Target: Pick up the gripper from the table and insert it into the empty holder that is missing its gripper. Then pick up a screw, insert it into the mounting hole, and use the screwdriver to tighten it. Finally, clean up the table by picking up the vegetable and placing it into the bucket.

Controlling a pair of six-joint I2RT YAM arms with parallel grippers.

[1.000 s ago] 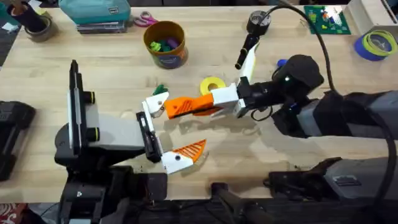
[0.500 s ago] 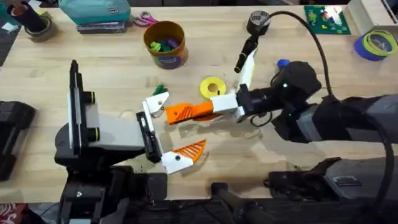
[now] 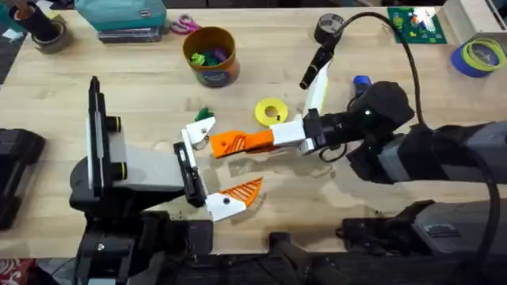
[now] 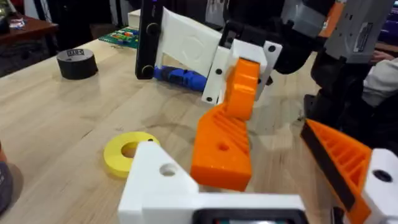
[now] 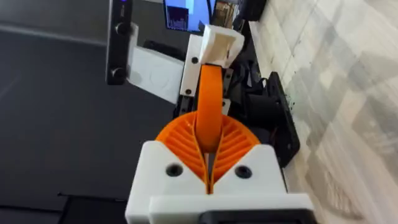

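Overhead: right end effector (image 3: 279, 136) clamps the ribbed orange wedge-shaped gripper (image 3: 238, 142).

— You see the table (image 3: 119, 111)? It is pale wood, matt, with a fine grain in long boards.

— Yes. And the gripper (image 3: 242, 141)?

— Orange plastic, matt, with a ribbed face. Just beside it, the holder (image 3: 198, 131) is white plastic, smooth, a little dull.

— The yellow ring (image 3: 271, 110) beyond the gripper, what do you think?

— Plastic also, smooth, with a soft shine. Farther from the gripper, the bucket (image 3: 211, 55) looks like matt orange-tan plastic with a darker blue band.

— And the screwdriver (image 4: 180, 76)?

— Blue plastic, glossy. The black tape roll (image 4: 77, 63) near it looks matt.
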